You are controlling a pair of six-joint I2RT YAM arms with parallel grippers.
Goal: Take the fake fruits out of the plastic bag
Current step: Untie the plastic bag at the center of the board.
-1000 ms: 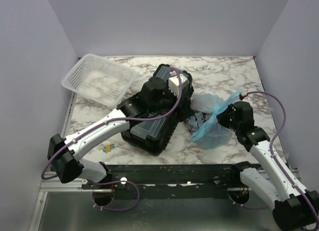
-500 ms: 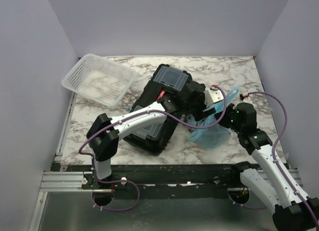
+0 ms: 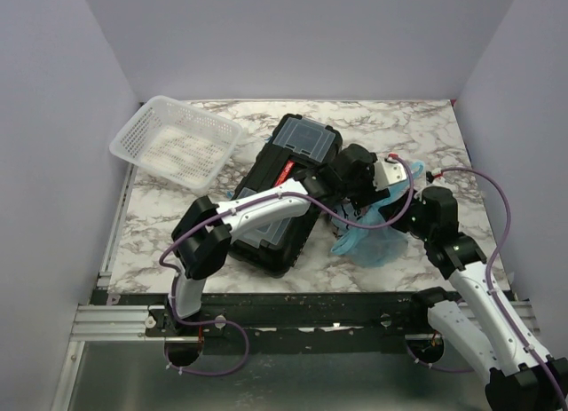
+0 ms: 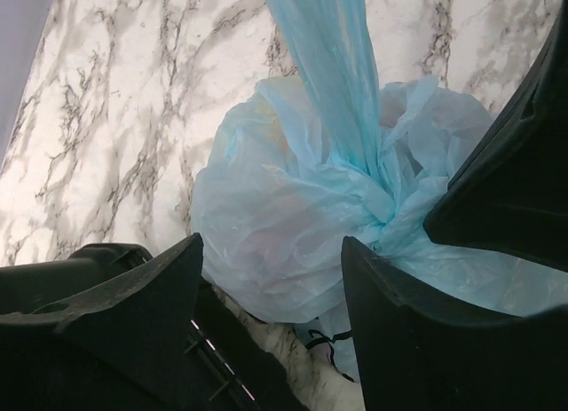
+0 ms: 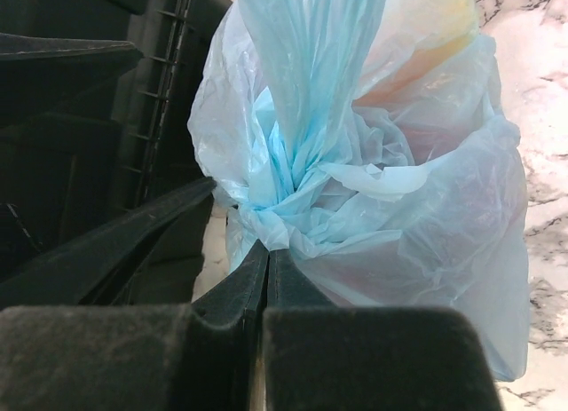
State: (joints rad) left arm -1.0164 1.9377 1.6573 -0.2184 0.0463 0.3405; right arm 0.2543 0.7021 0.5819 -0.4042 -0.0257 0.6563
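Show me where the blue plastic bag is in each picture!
Top external: the plastic bag lies right of the middle, between the black toolbox and the right arm.
Left wrist: it fills the middle, twisted neck pointing up.
Right wrist: it fills the middle and right, pinched at its knot by the right claw.
Shared landmark: the marble table.

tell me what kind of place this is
Probably a robot lab test cell: plain walls box in a marble-pattern table, and two robot arms are bolted at its near edge.
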